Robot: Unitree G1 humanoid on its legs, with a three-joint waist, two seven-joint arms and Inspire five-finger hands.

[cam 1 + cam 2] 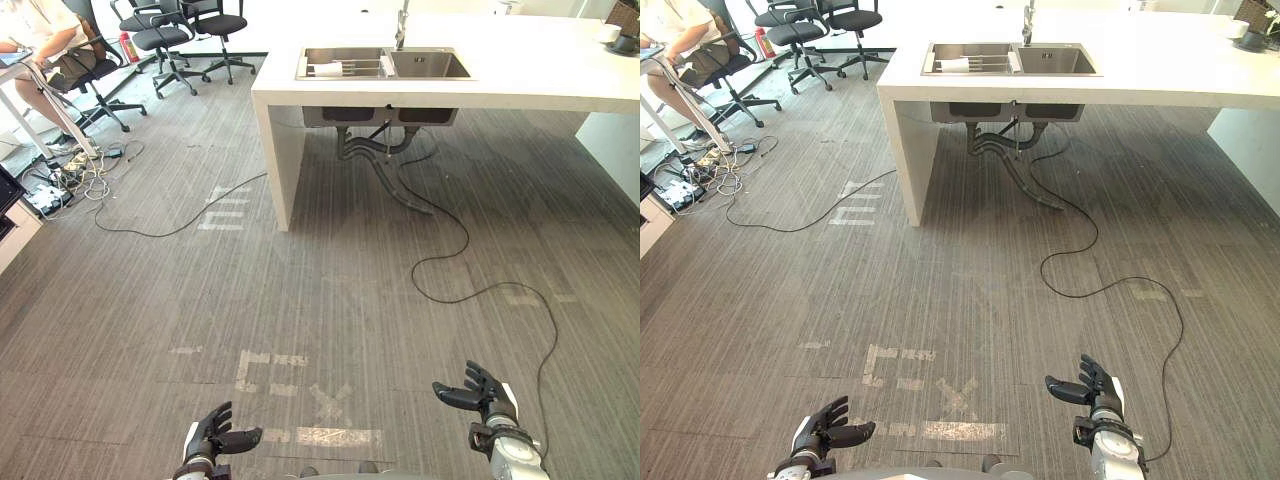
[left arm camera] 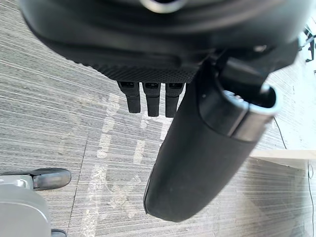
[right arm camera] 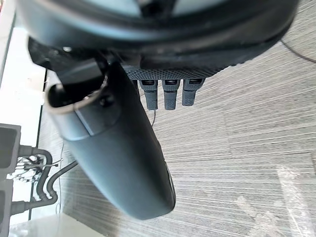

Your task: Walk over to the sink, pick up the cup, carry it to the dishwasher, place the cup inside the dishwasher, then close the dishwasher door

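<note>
- Step-wise this is the very first bit, the walk to the sink point(image 1: 430, 66). It sits in the white counter point(image 1: 540, 78) on the far side of an open stretch of grey floor point(image 1: 350, 270), well apart from both hands
- left hand point(image 1: 213, 434) hangs low by the floor. Fingers are loose and a bit spread, thumb out, nothing in them. Its own wrist view shows the fingers straight with just floor past them
- right hand point(image 1: 478, 391) is much the same: relaxed, fanned fingers, empty
- The cup, honestly can't pin it down. There's a pale thing point(image 1: 330, 68) lying on a rack in the basin left of the tap point(image 1: 402, 25), which is my best guess, but it's too small to call. Another small white thing point(image 1: 608, 33) sits at the far right end of the counter
- Next move, I reckon: walk straight ahead and a touch right to square up with the basins, stopping close enough to reach over the counter edge. Grabbing comes later
- Off to the left there's a seated person point(image 1: 40, 30) and some office chairs point(image 1: 165, 40), clear of the path
- Writing: none I can make out. Only white tape marks point(image 1: 330, 405) on the floor just ahead, some bars and an X-ish cross
</note>
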